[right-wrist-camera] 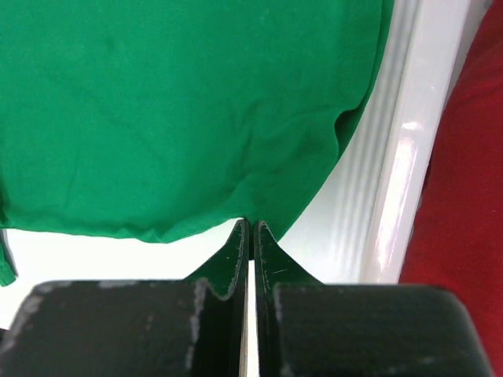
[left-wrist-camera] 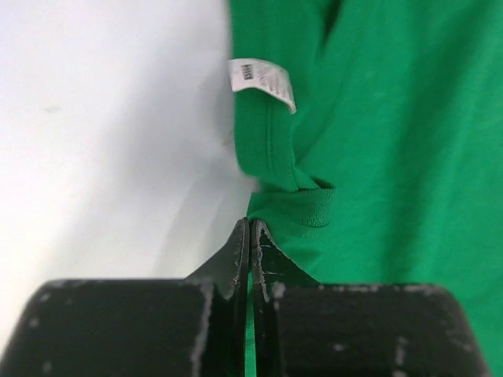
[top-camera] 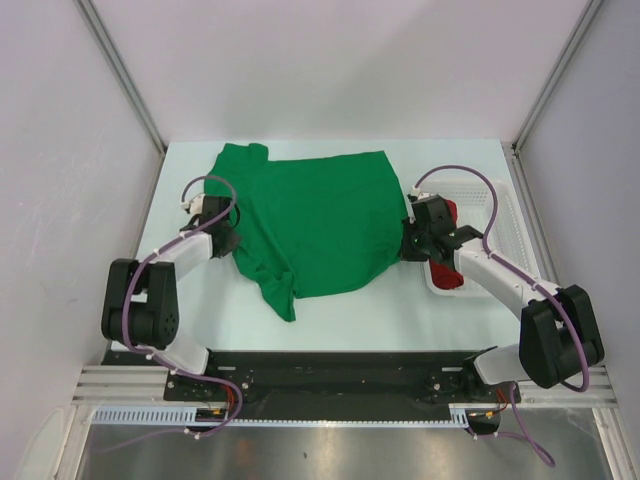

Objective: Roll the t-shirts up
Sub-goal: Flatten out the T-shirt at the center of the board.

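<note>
The green t-shirt [top-camera: 315,220] lies spread flat on the white table; it also shows in the left wrist view [left-wrist-camera: 393,141] and in the right wrist view [right-wrist-camera: 173,102]. Its white neck label [left-wrist-camera: 263,81] lies near the left edge. My left gripper [top-camera: 230,237] [left-wrist-camera: 249,221] is shut on the shirt's left edge, with green cloth showing between the fingers. My right gripper [top-camera: 408,240] [right-wrist-camera: 251,223] is shut with its tips pinching the shirt's right hem. The red rolled t-shirt [top-camera: 447,275] [right-wrist-camera: 464,196] lies in the basket, partly hidden by the right arm.
A white plastic mesh basket [top-camera: 505,215] [right-wrist-camera: 401,157] stands at the right, touching the green shirt's edge. White walls with metal posts enclose the table at the back and sides. A sleeve [top-camera: 245,160] points to the far left.
</note>
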You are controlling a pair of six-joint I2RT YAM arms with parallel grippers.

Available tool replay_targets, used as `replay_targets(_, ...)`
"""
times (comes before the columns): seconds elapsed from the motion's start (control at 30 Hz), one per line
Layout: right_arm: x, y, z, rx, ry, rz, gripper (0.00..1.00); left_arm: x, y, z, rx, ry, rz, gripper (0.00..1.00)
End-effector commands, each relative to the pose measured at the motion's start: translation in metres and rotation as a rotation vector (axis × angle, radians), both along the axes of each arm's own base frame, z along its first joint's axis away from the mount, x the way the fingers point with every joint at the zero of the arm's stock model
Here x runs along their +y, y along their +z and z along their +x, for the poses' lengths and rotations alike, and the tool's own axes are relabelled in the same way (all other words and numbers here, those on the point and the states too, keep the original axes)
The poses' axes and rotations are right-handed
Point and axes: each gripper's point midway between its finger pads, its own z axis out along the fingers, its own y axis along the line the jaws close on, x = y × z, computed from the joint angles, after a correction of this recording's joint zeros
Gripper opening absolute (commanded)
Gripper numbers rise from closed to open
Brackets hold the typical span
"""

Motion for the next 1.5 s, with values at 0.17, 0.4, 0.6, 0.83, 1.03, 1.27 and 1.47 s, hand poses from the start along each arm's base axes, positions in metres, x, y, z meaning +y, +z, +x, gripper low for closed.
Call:
replay_targets(0.17,0.009,0.019,0.010,-0.053,0.032,0.024,0.00,0.062,0.065,-0.069,0.073,0.095,0.317,0.00)
replay_targets(0.4,0.002,0.011,0.005,-0.017,0.017,-0.015,0.00,0.082,0.034,-0.130,0.184,0.165,0.320,0.06)
replay_targets(0.6,0.000,0.005,0.005,-0.013,0.010,-0.052,0.00,0.064,0.048,-0.114,0.101,0.115,0.189,0.53)
replay_targets(0.83,0.009,0.020,0.011,-0.047,0.022,-0.049,0.00,0.028,0.084,-0.027,-0.079,0.002,0.029,0.53)
replay_targets(1.03,0.028,0.034,0.019,-0.086,0.050,-0.014,0.00,0.052,0.061,0.041,-0.018,0.069,0.113,0.56)
replay_targets(1.27,0.055,0.026,0.026,-0.079,0.109,0.013,0.00,0.101,0.021,0.091,0.008,0.122,0.047,0.55)
replay_targets(1.47,0.060,0.022,0.043,-0.082,0.111,0.003,0.00,0.116,-0.010,0.121,0.089,0.119,0.058,0.58)
